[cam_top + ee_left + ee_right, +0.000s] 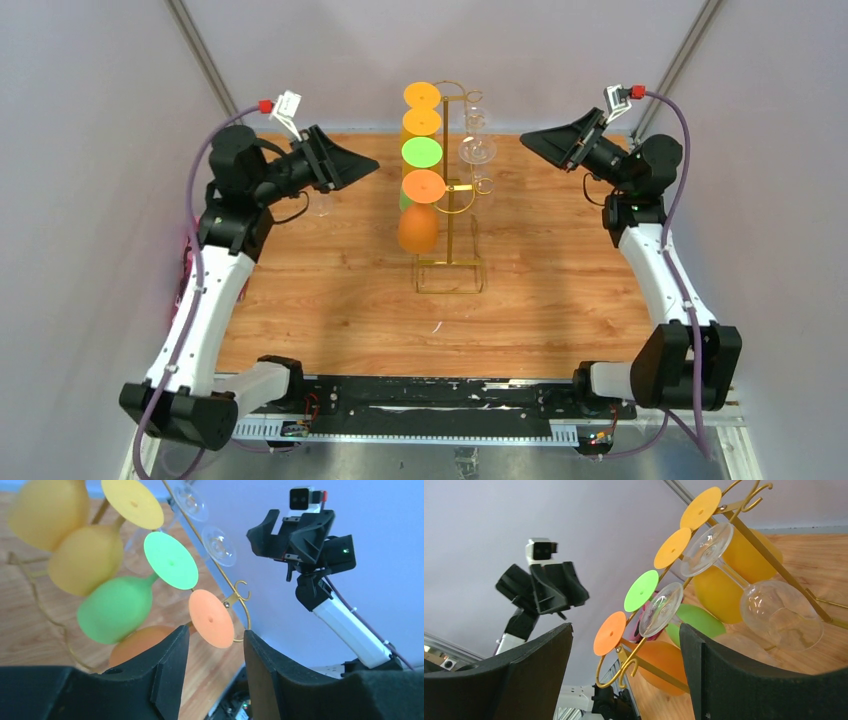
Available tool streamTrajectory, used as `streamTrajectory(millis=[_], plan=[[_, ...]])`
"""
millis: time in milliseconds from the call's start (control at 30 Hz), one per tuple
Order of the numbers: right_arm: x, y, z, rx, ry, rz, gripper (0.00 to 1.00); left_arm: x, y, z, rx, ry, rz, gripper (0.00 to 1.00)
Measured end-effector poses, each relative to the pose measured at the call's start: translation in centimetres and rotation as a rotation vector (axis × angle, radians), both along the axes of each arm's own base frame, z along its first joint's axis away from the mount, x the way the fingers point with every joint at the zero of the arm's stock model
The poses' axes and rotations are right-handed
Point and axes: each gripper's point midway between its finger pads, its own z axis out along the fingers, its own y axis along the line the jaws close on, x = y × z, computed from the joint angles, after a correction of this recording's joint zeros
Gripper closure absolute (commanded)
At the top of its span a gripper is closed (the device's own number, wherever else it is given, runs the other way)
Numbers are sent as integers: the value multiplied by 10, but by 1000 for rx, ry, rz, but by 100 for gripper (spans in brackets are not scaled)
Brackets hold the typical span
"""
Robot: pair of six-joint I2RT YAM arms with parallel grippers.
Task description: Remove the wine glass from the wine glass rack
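Observation:
The gold wine glass rack [461, 205] stands mid-table with wine glasses hung upside down. Coloured ones fill its left side: two yellow, a green [421, 152] and an orange [418, 228]. Clear ones [477, 148] hang on the right. My left gripper [370, 166] is open just left of the rack. In the left wrist view its jaws [215, 631] stand apart and empty, with the orange glass's foot [211, 618] just past the tips. My right gripper [528, 143] is open to the right of the rack. In the right wrist view [625, 627] it faces the clear glasses [781, 612].
A faint clear glass shape [322, 206] shows on the wooden table [330, 320] under my left gripper. Grey walls close in at the back and both sides. The rack's wire base [450, 278] sits toward the front of the table.

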Motion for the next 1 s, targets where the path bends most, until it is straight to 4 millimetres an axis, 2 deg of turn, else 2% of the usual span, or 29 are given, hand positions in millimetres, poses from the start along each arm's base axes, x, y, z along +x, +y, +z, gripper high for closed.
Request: streamTrajectory(millis=[100,233,400,633,867,1000], plan=[[-9,0,5,-5,-17,-2,17,11,-17,-26,-51,77,-62,51],[-18,0,10,-18,-36,-7,17,25,-29,-45,-78,147,-97,52],[-24,-1,10,-45,-46,-21,17,28,-31,-44,-93,135,-99,53],[-21,-1,3,-58,-22,-28,17,24,-38,-46,-99,132,-125,54],[-20,-1,1,-58,-16,-28,17,11,-57,-70,-89,199,-181,54],[-19,-1,1,-58,-16,-28,17,6,-63,-73,-86,205,-197,58]])
